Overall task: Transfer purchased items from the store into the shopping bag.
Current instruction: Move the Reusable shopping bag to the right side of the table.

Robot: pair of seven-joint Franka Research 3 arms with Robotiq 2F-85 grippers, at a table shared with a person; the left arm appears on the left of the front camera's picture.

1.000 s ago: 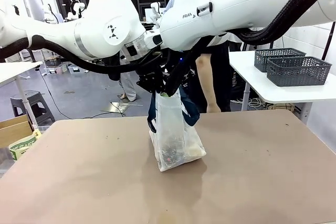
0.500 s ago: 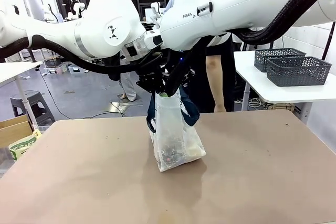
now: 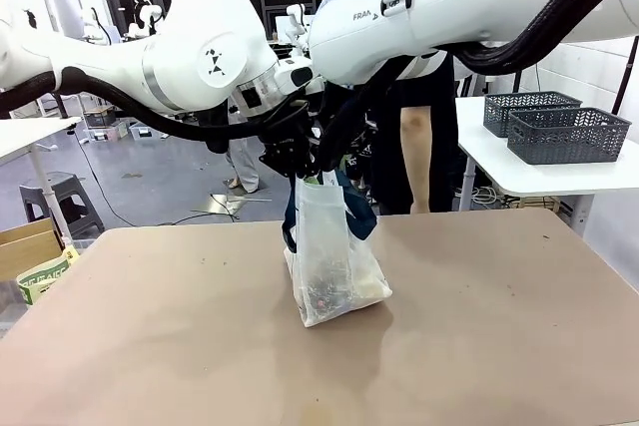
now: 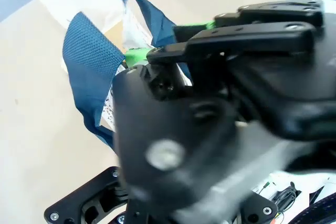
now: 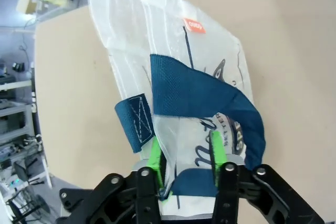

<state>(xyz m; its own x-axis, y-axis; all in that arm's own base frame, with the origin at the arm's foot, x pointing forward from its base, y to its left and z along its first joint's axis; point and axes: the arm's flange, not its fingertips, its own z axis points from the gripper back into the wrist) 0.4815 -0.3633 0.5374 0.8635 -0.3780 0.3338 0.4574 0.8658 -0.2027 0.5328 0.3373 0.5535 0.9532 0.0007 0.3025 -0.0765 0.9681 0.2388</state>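
The shopping bag [image 3: 321,246] stands upright on the brown table [image 3: 150,326], translucent white with navy strap handles [image 3: 357,214]. Several small packaged items [image 3: 339,291] lie at its bottom, one yellowish, the rest dark. Both grippers meet at the bag's narrow top. My left gripper [image 3: 290,159] is against the rim, and in its wrist view the other gripper's black body hides its fingers; a blue handle [image 4: 89,61] hangs beside. My right gripper [image 5: 185,156] has its green pads [image 5: 155,157] apart, with the bag's rim [image 5: 173,129] and a strap end between them.
A person [image 3: 414,137] stands at the table's far side behind the arms. Two dark grey lattice baskets [image 3: 559,127] sit on a white side table at the right. A cardboard box [image 3: 30,246] stands off the table's left edge. The table [image 3: 499,346] stretches wide around the bag.
My right arm has risen a little and the near handle came up slightly. The person behind has shifted to the right. The bag's base stays in place.
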